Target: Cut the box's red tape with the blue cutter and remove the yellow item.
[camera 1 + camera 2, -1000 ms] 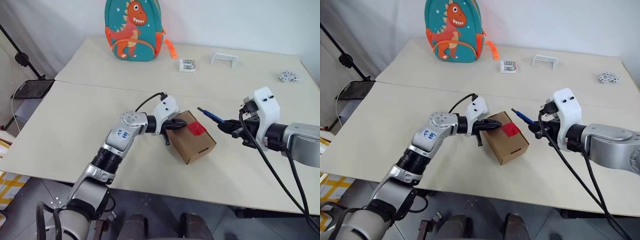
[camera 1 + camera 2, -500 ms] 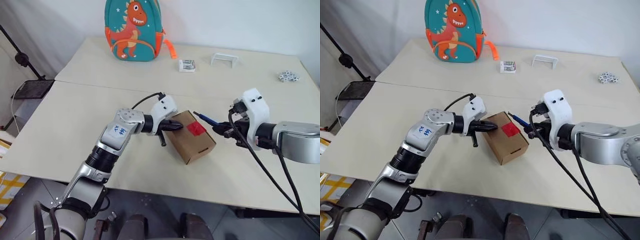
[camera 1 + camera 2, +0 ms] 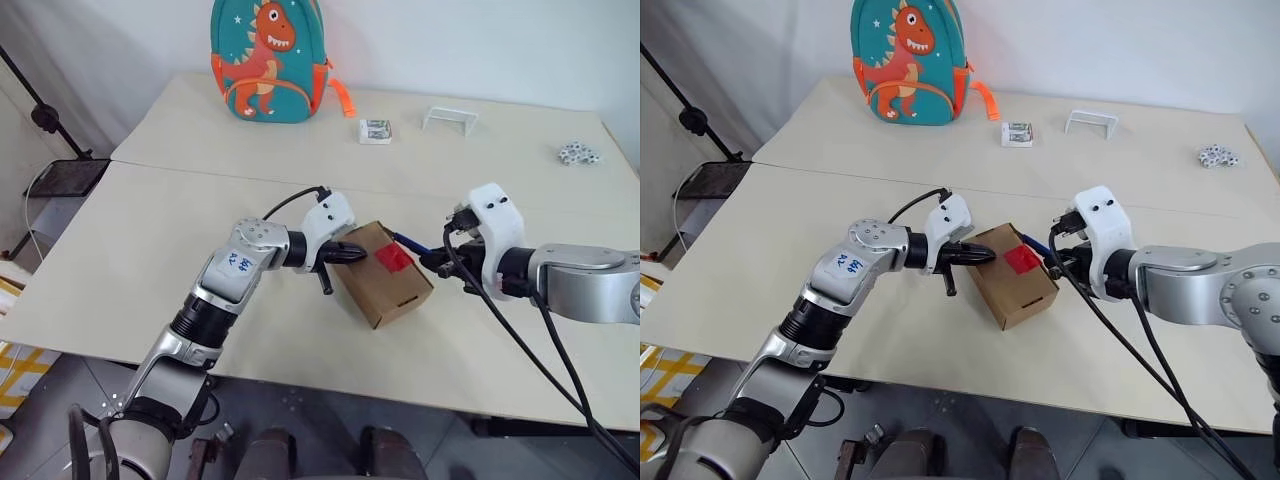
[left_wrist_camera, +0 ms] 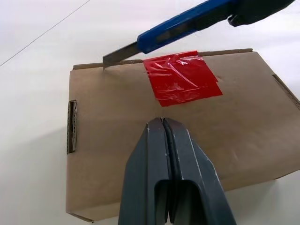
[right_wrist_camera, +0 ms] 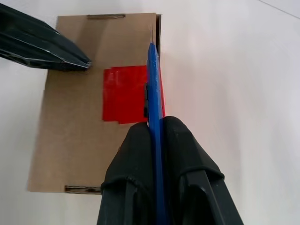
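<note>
Knife blade at the edge of the taped box, the other gripper pressing on the lid.

The box (image 3: 382,273) sits on the table (image 3: 180,210) between the two arms, its red tape (image 4: 182,78) on the top face by one long edge. The left gripper (image 4: 162,123), fingers pressed together and holding nothing, rests its tip on the top. The right gripper (image 5: 155,126) clamps the blue cutter (image 4: 187,22), whose blade tip meets that edge just beside the tape.

Box (image 3: 385,272) hemmed by left gripper (image 3: 358,253) on its top & right gripper (image 3: 432,262) w/ blue cutter (image 4: 187,22) over far edge; front tabletop (image 3: 150,260) open
</note>
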### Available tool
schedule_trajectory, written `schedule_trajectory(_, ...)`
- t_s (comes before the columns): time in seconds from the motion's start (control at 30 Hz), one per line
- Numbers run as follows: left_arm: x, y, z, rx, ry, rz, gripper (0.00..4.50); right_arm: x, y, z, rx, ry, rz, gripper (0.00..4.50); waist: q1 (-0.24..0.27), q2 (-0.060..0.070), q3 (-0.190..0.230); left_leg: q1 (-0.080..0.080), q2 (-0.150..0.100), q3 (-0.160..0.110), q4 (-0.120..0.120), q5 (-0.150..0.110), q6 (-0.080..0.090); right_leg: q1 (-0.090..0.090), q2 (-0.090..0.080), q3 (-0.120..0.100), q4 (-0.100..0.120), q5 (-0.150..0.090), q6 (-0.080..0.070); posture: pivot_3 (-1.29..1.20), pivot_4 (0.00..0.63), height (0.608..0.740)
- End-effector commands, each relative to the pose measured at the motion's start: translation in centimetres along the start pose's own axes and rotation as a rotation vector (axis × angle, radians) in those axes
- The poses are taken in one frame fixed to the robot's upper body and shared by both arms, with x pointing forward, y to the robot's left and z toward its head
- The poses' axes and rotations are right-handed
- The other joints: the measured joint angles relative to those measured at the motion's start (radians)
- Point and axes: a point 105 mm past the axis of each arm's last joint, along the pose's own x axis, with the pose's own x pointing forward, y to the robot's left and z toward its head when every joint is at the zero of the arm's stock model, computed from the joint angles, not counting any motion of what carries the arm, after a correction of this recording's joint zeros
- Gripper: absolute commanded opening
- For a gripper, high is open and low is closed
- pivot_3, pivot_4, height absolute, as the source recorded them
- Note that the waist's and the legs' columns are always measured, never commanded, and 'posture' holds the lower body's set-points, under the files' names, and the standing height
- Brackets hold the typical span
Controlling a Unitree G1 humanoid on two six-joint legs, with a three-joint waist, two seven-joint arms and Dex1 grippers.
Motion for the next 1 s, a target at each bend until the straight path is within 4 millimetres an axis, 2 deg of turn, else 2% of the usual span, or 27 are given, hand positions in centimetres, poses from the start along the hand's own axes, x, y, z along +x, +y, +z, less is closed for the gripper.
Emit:
schedule_trajectory(0.03,0.31,-0.59,-1.69,-0.038,0.052,-0.015,0.0,-0.46,-0.09,1.22,-0.003,-0.057,0.0,0.12,0.0,0.0,0.0,0.0,0.0,0.0,0.0,0.0,0.0,0.0,0.0,0.0,0.0,0.0,0.0,0.0,0.15,0.74)
schedule_trajectory(0.4,0.28,-0.64,-1.7,-0.04,0.051,-0.016,0.0,-0.45,-0.13,1.3,-0.005,-0.057,0.0,0.12,0.0,0.0,0.0,0.0,0.0,0.0,0.0,0.0,0.0,0.0,0.0,0.0,0.0,0.0,0.0,0.0,0.15,0.74)
schedule_trajectory(0.53,0.29,-0.69,-1.71,-0.038,0.053,-0.018,0.0,-0.48,-0.81,1.67,0.006,-0.088,-0.048,0.12,0.0,0.0,0.0,0.0,0.0,0.0,0.0,0.0,0.0,0.0,0.0,0.0,0.0,0.0,0.0,0.0,0.15,0.74)
schedule_trajectory(1.0,0.28,-0.59,-1.66,-0.041,0.054,-0.016,0.0,-0.29,-0.03,1.11,-0.024,-0.036,0.009,0.12,0.0,0.0,0.0,0.0,0.0,0.0,0.0,0.0,0.0,0.0,0.0,0.0,0.0,0.0,0.0,0.0,0.15,0.74)
